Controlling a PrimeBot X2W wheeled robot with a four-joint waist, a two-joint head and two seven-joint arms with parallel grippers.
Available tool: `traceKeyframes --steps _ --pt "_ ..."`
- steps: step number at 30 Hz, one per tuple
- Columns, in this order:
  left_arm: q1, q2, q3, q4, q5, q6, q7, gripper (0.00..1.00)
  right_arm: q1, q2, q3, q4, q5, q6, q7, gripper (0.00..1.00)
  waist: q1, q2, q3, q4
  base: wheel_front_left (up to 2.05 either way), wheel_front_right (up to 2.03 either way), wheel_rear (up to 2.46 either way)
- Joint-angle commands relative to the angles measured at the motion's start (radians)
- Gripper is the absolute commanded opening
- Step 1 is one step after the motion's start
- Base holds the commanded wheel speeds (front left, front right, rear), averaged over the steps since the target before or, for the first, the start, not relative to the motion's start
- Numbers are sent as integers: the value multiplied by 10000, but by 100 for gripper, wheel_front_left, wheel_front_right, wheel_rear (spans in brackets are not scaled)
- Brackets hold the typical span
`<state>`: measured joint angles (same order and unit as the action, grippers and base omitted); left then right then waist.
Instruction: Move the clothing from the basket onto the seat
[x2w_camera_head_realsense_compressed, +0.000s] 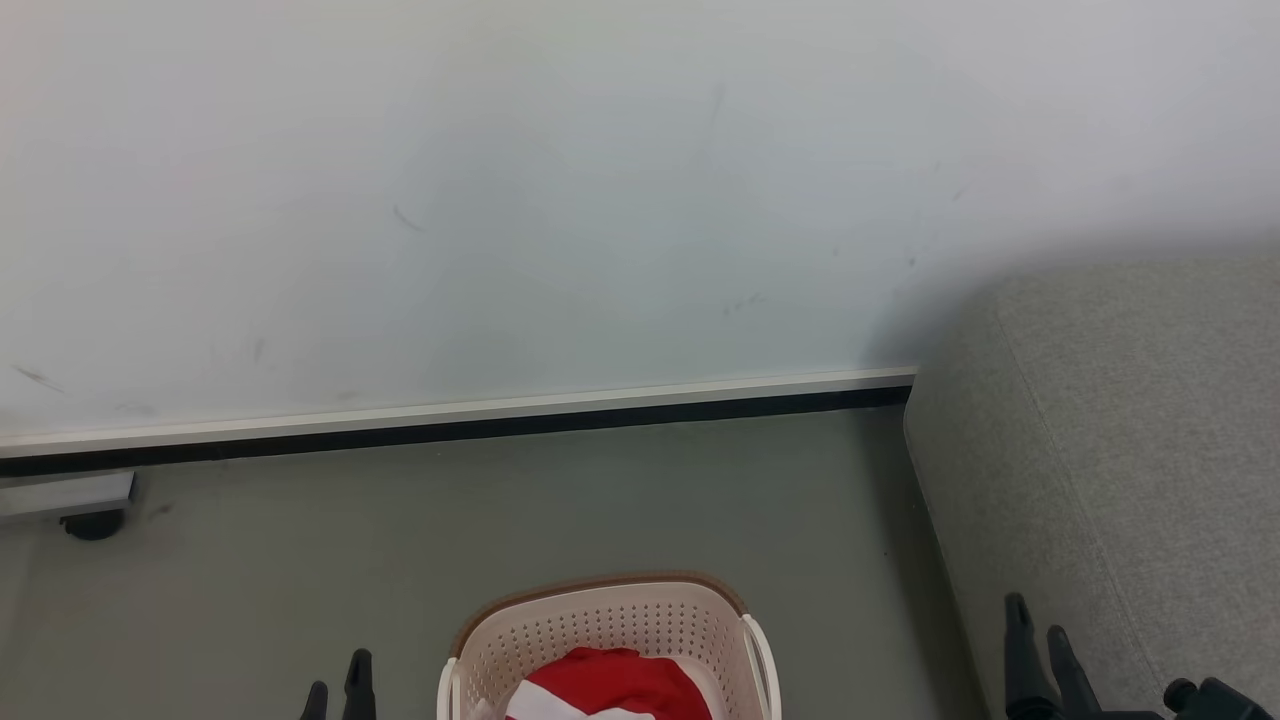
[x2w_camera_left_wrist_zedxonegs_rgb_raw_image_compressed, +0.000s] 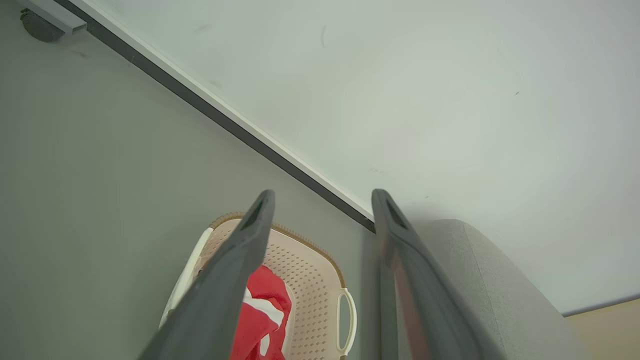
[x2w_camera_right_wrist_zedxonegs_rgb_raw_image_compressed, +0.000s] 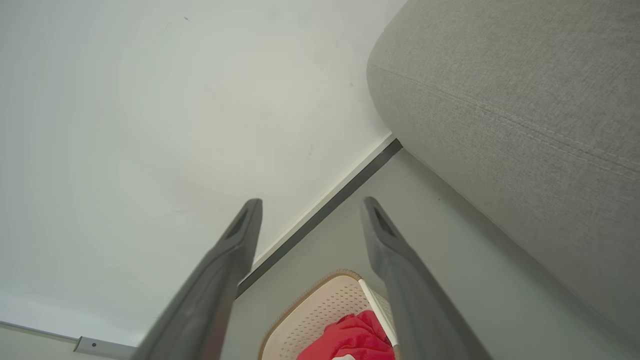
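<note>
While basket (x2w_camera_head_realsense_compressed: 600, 625) holds clothing (x2w_camera_head_realsense_compressed: 610, 680), seat (x2w_camera_head_realsense_compressed: 1120, 450) stands beside.

basket (x2w_camera_head_realsense_compressed: 600, 620): 1 | loop handles (x2w_camera_head_realsense_compressed: 762, 650) on it: 2 | clothing (x2w_camera_head_realsense_compressed: 610, 680) heaps: 1, garments within cannot be counted | seat (x2w_camera_head_realsense_compressed: 1120, 440): 1 | grippers: 2, left gripper (x2w_camera_head_realsense_compressed: 338, 676), right gripper (x2w_camera_head_realsense_compressed: 1036, 616), two fingers each | caster wheel (x2w_camera_head_realsense_compressed: 92, 524): 1

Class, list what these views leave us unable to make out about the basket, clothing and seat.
Basket: near half cut off by the head view's bottom edge.
Clothing: garment count unclear; that edge crops it, and a finger of the left gripper covers part in its wrist view.
Seat: extent cut off by the head view's right edge.
</note>
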<state>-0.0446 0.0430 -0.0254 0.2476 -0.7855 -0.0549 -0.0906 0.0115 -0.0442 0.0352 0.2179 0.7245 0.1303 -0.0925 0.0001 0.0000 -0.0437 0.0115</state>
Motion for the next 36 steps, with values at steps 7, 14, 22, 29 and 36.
traceKeyframes --steps 7,14,22,29,36 --pt "-78 74 -226 -25 1156 246 -300 100 -130 -63 358 -177 -1353 4 85 100 -1 0 -38 -4 0 0 0" --pt "-177 80 -283 173 1790 261 -505 100 -31 -65 512 -159 -2127 4 117 100 -1 0 -84 9 0 0 0" --pt "-295 111 -335 489 2582 306 -710 100 -74 -69 659 -99 -2880 5 145 100 -1 0 -140 9 0 0 0" --pt "-449 115 -392 777 3210 367 -900 100 -90 -71 570 -120 -3572 5 -25 100 -1 0 -196 6 0 0 0" --pt "-431 104 -364 825 3514 353 -1066 100 -118 -73 654 -127 -4024 5 -181 100 -1 0 -227 7 0 0 0"
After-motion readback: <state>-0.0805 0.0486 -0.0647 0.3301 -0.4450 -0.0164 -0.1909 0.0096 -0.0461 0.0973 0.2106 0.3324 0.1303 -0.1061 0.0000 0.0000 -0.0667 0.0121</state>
